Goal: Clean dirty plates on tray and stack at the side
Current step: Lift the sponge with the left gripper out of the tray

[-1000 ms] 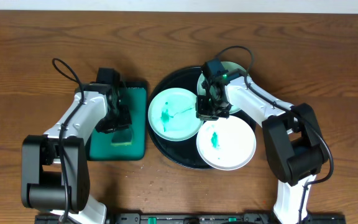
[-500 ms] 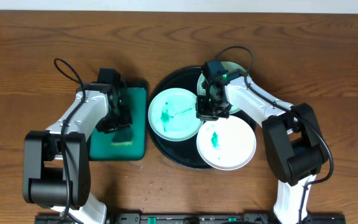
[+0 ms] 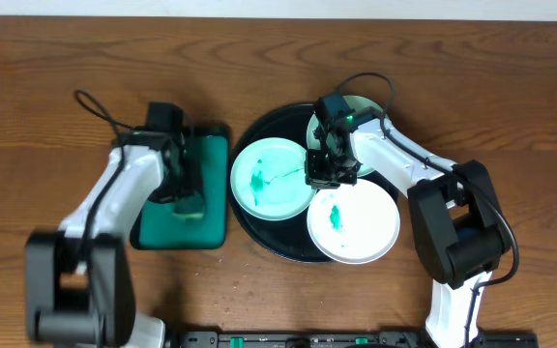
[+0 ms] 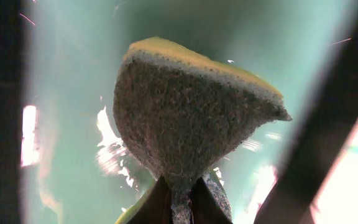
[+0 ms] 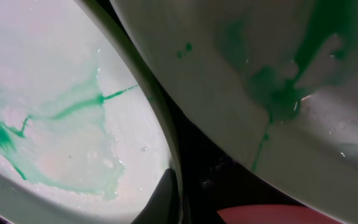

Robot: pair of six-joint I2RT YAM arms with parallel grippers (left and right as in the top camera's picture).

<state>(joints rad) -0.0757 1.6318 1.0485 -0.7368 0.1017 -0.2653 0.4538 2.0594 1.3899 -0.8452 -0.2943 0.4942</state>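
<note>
The round black tray [image 3: 262,229] holds three plates. A mint plate [image 3: 269,179] with green smears lies on its left, a white plate [image 3: 354,224] with a green blot at its front right, and a third plate [image 3: 354,108] at the back, mostly under my right arm. My right gripper [image 3: 320,170] is shut on the mint plate's [image 5: 55,124] right rim, one dark finger [image 5: 162,200] lying on its inner side. My left gripper [image 3: 184,193] is over the green tray, shut on a yellow-topped sponge [image 4: 185,112], which is pinched at its lower end between the fingertips [image 4: 157,205].
The rectangular green tray [image 3: 212,155] with a black rim lies left of the round tray on the wooden table [image 3: 46,77]. In the right wrist view, a second smeared plate [image 5: 278,93] sits close beside the held rim, with a dark strip of tray [image 5: 210,162] between them.
My left gripper has closed on the sponge over the green tray, and the left arm is now blurred with motion. The right arm and the plates have not moved.
</note>
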